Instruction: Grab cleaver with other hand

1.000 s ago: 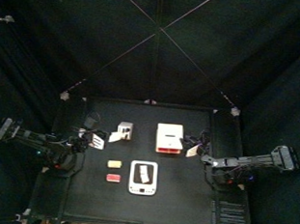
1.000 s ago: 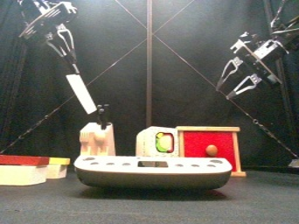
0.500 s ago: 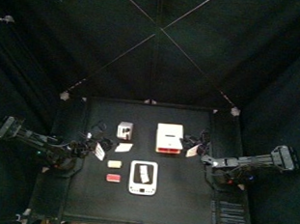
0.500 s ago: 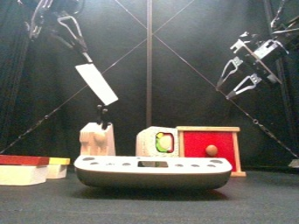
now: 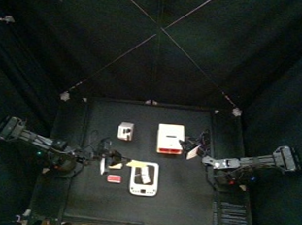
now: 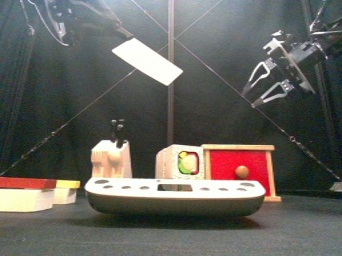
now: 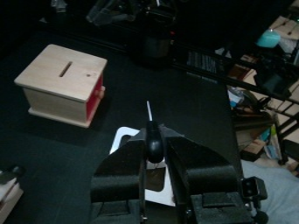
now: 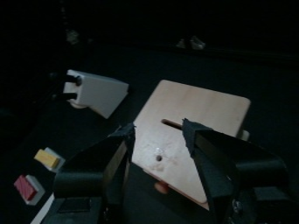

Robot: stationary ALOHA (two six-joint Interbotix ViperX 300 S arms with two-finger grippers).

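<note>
Front view shows cleaver raised higher, blade now tilted flatter

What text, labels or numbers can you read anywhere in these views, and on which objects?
No text can be read in any view.
White tray with a row of holes: dark rectangular patch on its front rim, too small to read.
White cleaver blade held in the left gripper: no markings seen.
Wooden box with red front: no lettering.
Shelves past the curtains: items too blurred to read.
</note>
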